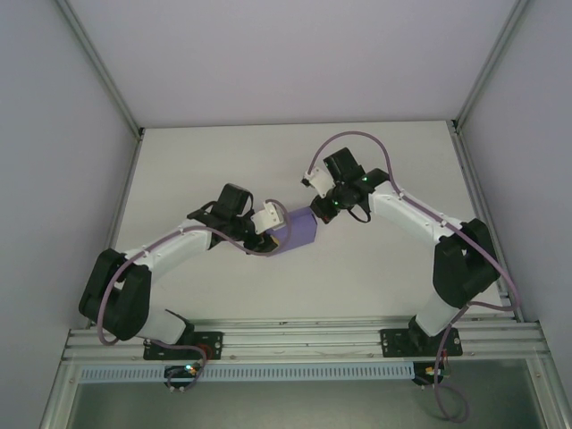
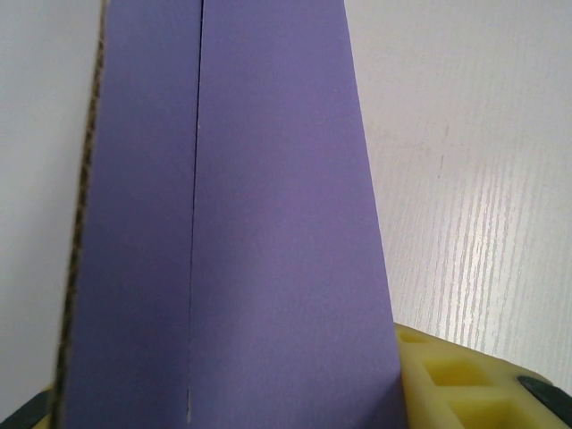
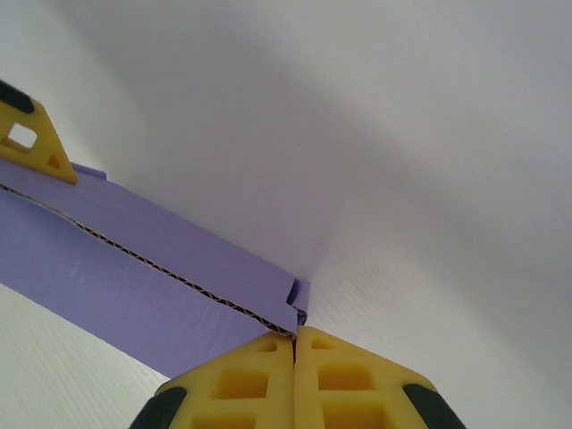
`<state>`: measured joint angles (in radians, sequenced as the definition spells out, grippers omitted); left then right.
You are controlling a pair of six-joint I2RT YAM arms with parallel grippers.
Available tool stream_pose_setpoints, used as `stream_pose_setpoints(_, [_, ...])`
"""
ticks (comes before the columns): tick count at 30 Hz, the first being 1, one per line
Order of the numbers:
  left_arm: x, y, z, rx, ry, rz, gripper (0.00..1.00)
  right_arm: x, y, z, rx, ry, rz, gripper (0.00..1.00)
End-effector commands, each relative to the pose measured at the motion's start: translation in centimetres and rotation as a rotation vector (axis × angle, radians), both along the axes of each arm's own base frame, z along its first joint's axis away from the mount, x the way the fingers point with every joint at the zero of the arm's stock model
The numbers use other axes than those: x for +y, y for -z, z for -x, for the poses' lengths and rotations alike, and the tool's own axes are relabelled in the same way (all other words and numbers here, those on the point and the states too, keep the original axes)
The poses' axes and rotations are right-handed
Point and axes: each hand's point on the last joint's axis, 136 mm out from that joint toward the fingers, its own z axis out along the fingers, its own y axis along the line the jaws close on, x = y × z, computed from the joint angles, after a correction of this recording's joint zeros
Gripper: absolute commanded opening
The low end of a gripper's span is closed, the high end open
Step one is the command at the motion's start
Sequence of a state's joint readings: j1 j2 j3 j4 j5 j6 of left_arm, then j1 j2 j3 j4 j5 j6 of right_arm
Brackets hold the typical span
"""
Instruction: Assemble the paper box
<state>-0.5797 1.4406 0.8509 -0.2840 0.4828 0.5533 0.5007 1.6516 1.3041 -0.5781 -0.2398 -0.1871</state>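
Closed partway with the left gripper [image 1: 271,239] on the paper box [image 1: 297,234], gripped flank to flank: one yellow finger [image 2: 447,384] against the right side of the purple card, a dark sliver of the other at the lower left corner of the wrist view. Shut completely with the right gripper [image 3: 295,362], yellow pads [image 3: 241,384] pressed flat to each other, tips touching the box's near corner at the meeting of a folded flap and the raw corrugated edge; cannot tell about any card caught in that seam. Set between the two arms near the middle of the white table [image 1: 375,268], long and narrow, with a straight slit running down its broad face; resting or lifted, cannot tell. Beyond, white enclosure walls [image 1: 295,54] on three sides
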Motion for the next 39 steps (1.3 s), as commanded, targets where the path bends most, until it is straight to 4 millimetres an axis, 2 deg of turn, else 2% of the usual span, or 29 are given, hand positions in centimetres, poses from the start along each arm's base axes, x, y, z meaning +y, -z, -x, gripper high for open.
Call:
stream_pose_setpoints(1, [0.3, 0.4, -0.3, 0.012, -0.013, -0.013, 0.42, 0.5, -0.1, 1.2, 0.087, 0.043, -0.021, 0.0])
stream_pose_setpoints(6, [0.4, 0.9, -0.6, 0.013, -0.022, -0.034, 0.42, 0.5, -0.8, 1.9, 0.182, 0.197, -0.053, 0.0])
stream_pose_setpoints(10, [0.5, 1.2, -0.7, 0.024, -0.026, -0.045, 0.42, 0.3, -0.5, 2.4, 0.232, 0.267, -0.065, 0.0])
stream_pose_setpoints(15, [0.6, 1.3, -0.9, 0.02, -0.034, -0.051, 0.42, -0.1, 0.1, 1.9, 0.165, 0.321, -0.105, 0.0])
stream_pose_setpoints(20, [0.6, 1.4, -1.1, 0.019, -0.042, -0.058, 0.43, -0.3, 1.7, 2.4, 0.031, 0.278, -0.108, 0.0])
stream_pose_setpoints(26, [0.7, 1.4, -1.1, 0.02, -0.049, -0.061, 0.44, -0.7, 3.6, 3.5, 0.008, 0.302, -0.112, 0.0])
stream_pose_setpoints(31, [0.7, 0.8, -1.5, 0.006, -0.075, -0.048, 0.54, -1.9, 4.9, 3.5, -0.037, 0.366, -0.077, 0.0])
stream_pose_setpoints(35, [0.6, -0.3, -1.7, -0.02, -0.093, -0.021, 0.7, -1.8, 5.0, 3.5, -0.072, 0.369, -0.051, 0.0])
stream_pose_setpoints(39, [0.7, -1.5, -1.5, -0.057, -0.107, 0.012, 0.79, -1.7, 5.3, 3.3, -0.091, 0.38, -0.031, 0.0])
